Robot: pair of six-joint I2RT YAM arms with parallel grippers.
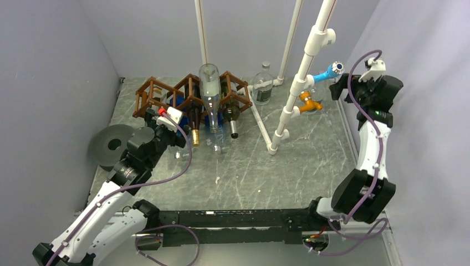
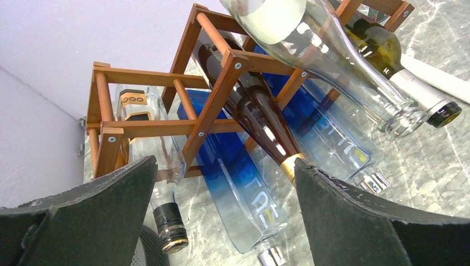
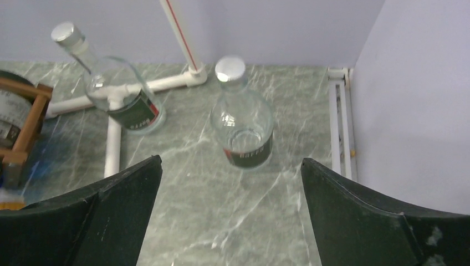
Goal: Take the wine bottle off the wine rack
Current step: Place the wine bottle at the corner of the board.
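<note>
racks first: the wine rack sits toward the far left corner of the surface, with its open cells facing the near edge. a dark wine bottle with a gold foil neck lies in one middle cell, neck pointing out toward me. a long clear bottle rests across the top of the rack. a green bottle with a dark capsule lies in a cell further right. blue bottles lie low in the cells, and a clear bottle with a black cap fills the left one.

my left fingers are spread wide and hold nothing. they face the rack front, and the gold foil neck shows just beside the right finger's tip.

my right fingers are also wide apart and empty, up near the far right corner. below them a clear bottle with a dark label stands upright on the surface, apart from both fingers. a second labelled bottle stands beside the white pipe frame, nearer the rack.
</note>
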